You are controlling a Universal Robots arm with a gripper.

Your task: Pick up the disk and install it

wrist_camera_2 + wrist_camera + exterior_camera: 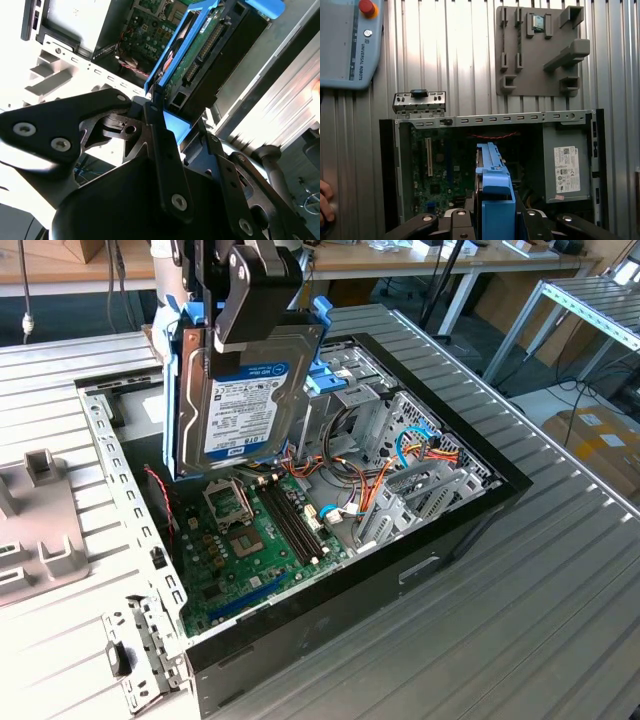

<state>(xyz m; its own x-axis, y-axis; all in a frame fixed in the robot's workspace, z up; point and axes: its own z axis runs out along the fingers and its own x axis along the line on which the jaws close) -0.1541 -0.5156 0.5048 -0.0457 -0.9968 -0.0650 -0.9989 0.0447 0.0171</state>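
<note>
Exterior view first: a flat rectangular silver-grey metal hard disk with a white-and-blue printed label and blue plastic side rails (240, 405) hangs upright in the upper left of the frame. It is lifted clear above the green motherboard (245, 540) of an open black desktop computer case (470, 505). It touches nothing but the black two-fingered gripper (248, 328), which has it by the upper edge. Just beside it, toward the exterior view's right, stands a bare metal drive cage with light-blue handles (345, 415). Lower in the frame lies a tangle of orange, yellow and blue cables (420, 455).

The step in hand looks like the carry toward that cage. Doing it well should mean keeping the disk plumb and square to the cage, with its blue rails in line with the slots. Its lower corner should also stay high enough to clear board and cables; a tilt would likely jam the rails.

In the second wrist view the black fingers (162, 150) are closed narrowly on the disk's end. They pinch blue rail and metal body together, with no gap showing. The hold is near one edge, so swing seems a risk.
</note>
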